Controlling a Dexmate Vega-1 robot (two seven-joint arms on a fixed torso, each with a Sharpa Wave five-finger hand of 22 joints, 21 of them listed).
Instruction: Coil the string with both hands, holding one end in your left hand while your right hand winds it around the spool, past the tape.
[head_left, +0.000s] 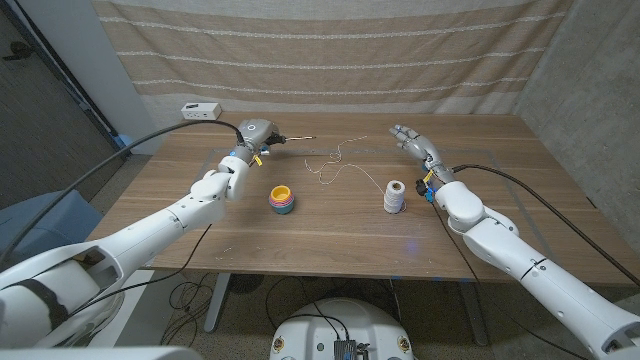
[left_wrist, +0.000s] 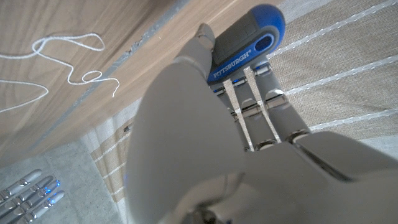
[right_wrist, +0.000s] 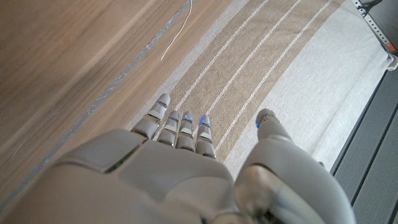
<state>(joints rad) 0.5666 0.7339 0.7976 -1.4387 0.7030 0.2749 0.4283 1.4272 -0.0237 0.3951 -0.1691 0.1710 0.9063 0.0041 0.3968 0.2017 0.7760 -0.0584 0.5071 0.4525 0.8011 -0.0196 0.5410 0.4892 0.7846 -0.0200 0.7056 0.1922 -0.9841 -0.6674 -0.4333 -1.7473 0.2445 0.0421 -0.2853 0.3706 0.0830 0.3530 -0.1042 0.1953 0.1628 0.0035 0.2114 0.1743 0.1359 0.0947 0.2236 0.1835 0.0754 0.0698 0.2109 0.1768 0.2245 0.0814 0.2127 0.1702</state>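
A long brown wooden worktop (head_left: 330, 225) stands in front of a striped beige cloth (head_left: 330, 50) that hangs on the wall behind it.

The left hand (head_left: 255, 133) is over the far left part of the worktop. Its fingers (left_wrist: 261, 106) are wrapped around a screwdriver with a blue and grey handle (left_wrist: 245, 40). The thin metal tip (head_left: 298, 137) of the tool points to the right.

The right hand (head_left: 413, 144) is up over the far right part of the worktop. Its fingers (right_wrist: 180, 127) are straight and spread, and it holds nothing.

The thin white string (head_left: 335, 165) lies loose on the worktop in wiggly loops, in the far middle, between the two hands. Neither hand touches it. One end runs toward the small spool wound with white string (head_left: 394, 196), which stands upright on the worktop near the right arm. I cannot tell if the string end is joined to the spool.

A little stack of colourful rings with a yellow top (head_left: 282, 199) sits on the worktop left of the spool, well apart from it.

A small white box (head_left: 200, 110) rests at the far left corner of the worktop.
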